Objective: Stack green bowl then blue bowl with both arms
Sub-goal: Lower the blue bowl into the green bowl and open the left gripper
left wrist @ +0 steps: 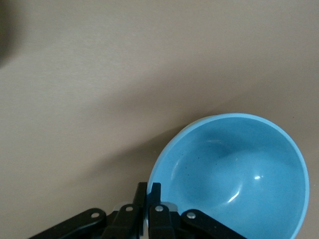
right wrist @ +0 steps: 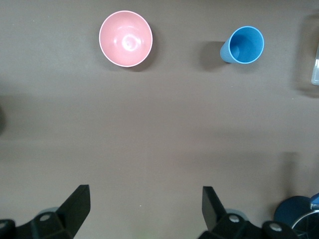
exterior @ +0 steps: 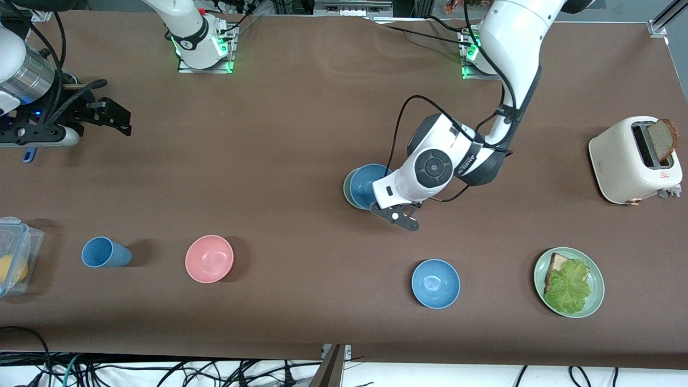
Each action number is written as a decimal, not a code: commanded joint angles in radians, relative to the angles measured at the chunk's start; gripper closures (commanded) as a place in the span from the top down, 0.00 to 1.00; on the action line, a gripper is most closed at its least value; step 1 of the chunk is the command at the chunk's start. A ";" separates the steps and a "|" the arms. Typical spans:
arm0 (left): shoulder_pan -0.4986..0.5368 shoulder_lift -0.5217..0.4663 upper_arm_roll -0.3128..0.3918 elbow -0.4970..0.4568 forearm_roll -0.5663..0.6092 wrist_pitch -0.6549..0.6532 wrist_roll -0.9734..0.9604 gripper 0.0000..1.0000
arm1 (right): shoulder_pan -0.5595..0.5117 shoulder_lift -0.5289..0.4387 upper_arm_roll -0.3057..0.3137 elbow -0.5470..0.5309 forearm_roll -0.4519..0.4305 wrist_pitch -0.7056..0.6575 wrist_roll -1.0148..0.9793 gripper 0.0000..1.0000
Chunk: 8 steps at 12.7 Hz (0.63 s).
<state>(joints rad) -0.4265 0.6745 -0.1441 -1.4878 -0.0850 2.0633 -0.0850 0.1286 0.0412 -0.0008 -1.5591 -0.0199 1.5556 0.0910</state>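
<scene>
The green bowl (exterior: 347,189) stands mid-table; only a sliver of its rim shows beneath the blue bowl (exterior: 367,184), which is held above it a little off centre. My left gripper (exterior: 386,198) is over these bowls. In the left wrist view it (left wrist: 149,191) is shut on the rim of the blue bowl (left wrist: 234,174), one finger inside and one outside. A second blue bowl (exterior: 435,283) sits alone, nearer the front camera. My right gripper (exterior: 110,115) waits open and empty at the right arm's end of the table, and its wrist view (right wrist: 144,191) shows bare table between the fingers.
A pink bowl (exterior: 209,258) and a blue cup (exterior: 105,252) stand toward the right arm's end, beside a clear plastic container (exterior: 13,260). A green plate (exterior: 596,279) with bread and lettuce and a white toaster (exterior: 634,161) stand at the left arm's end.
</scene>
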 commanded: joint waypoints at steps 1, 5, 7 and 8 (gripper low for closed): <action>-0.043 0.016 0.017 0.004 -0.012 0.050 -0.019 0.00 | 0.000 0.005 -0.001 0.019 -0.008 -0.011 -0.002 0.99; -0.063 0.023 0.020 -0.012 -0.007 0.057 -0.018 0.18 | 0.000 0.006 -0.001 0.019 -0.006 -0.011 -0.002 0.99; -0.063 0.016 0.023 -0.011 -0.009 0.055 -0.018 0.73 | 0.000 0.006 -0.001 0.019 -0.008 -0.009 -0.002 0.99; -0.058 0.008 0.023 -0.011 -0.007 0.049 -0.016 0.91 | 0.000 0.006 -0.001 0.018 -0.008 -0.011 -0.002 0.99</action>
<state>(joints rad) -0.4750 0.7043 -0.1403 -1.4926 -0.0850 2.1139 -0.0971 0.1286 0.0417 -0.0008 -1.5592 -0.0199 1.5556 0.0910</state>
